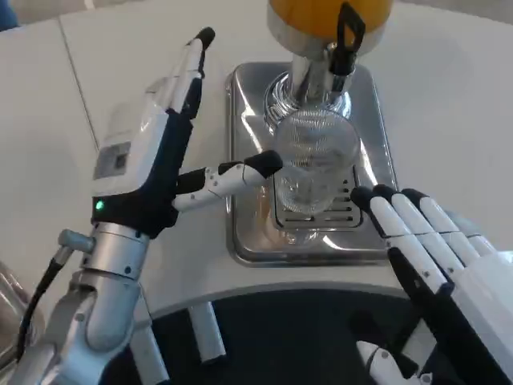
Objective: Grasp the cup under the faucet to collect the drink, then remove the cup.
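A clear ribbed cup point(314, 164) stands empty on the grille of the steel drip tray point(244, 96), under the black faucet lever point(349, 36) of the orange drink dispenser point(309, 16). My left hand point(164, 136) is upright to the left of the cup, its fingers pointing up and its thumb tip reaching to the cup's left side. My right hand point(421, 237) is raised at the tray's right front corner, fingers stretched toward the cup and a little short of it. Neither hand holds the cup.
The white table point(457, 104) spreads around the tray. Its curved front edge runs just below the tray, with dark floor beyond. A seam in the tabletop runs at the far left.
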